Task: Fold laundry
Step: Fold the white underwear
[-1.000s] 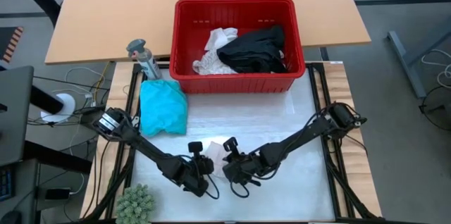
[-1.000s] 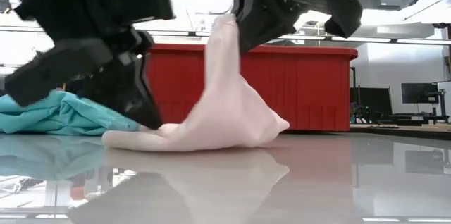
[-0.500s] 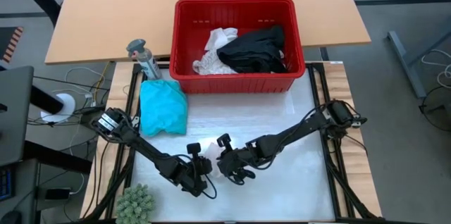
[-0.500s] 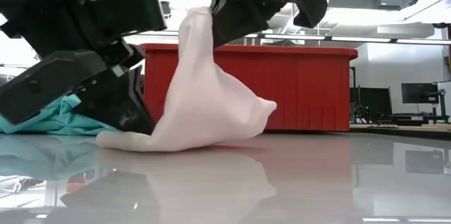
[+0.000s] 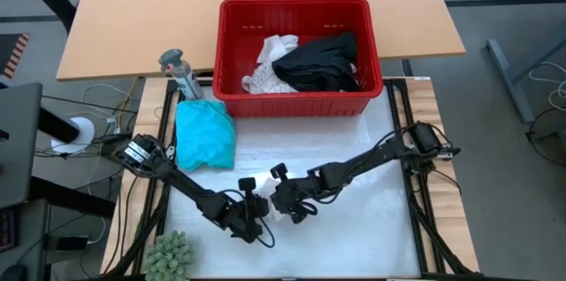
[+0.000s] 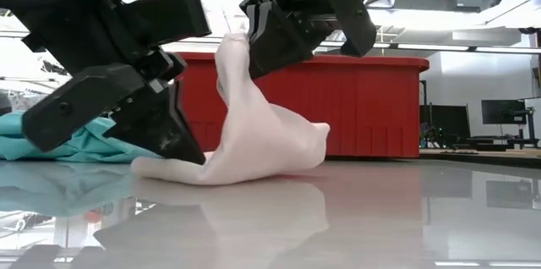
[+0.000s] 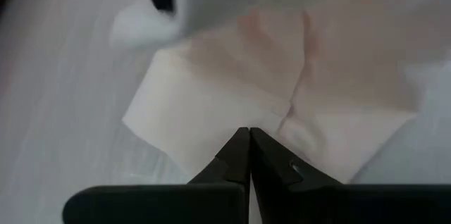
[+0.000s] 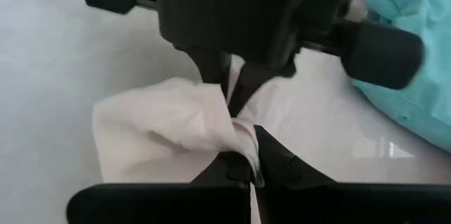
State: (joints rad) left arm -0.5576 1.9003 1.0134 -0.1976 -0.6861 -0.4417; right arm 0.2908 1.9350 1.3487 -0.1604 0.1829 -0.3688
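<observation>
A cream garment (image 6: pixel 262 146) lies on the white table near its front middle, with one end raised into a peak. My right gripper (image 6: pixel 243 47) is shut on that peak. My left gripper (image 6: pixel 193 157) is shut, and its tips are down on the garment's low left part (image 7: pixel 211 104). A teal garment (image 5: pixel 205 135) lies bunched on the table to the far left. A black garment (image 5: pixel 318 60) and white ones (image 5: pixel 274 60) lie in the red basket (image 5: pixel 301 97). My left gripper presses its shut fingertips (image 7: pixel 248 139) down on the garment's flat part beside a seam (image 7: pixel 292 104). It comes slanting down from the table's left. That part stays on the table. My right gripper pinches a bunched fold of the garment (image 8: pixel 236 129) between its two fingers, slanting down from the table's right. The fold is lifted, and the cloth hangs from it like a tent, its lower edge (image 6: pixel 279 172) on the table.
The red basket stands across the table's far side. A spray bottle (image 5: pixel 181 73) stands at the basket's left corner, and a green fuzzy plant (image 5: pixel 168 253) sits at the near left corner. Bare white table (image 5: pixel 363 228) lies to the right of the grippers.
My right gripper has carried the raised fold toward the table's left and slightly down, tipping as it went, so the peak now leans over toward my left gripper. The garment's right end has been drawn left along the table. Its left part has stayed pinned.
</observation>
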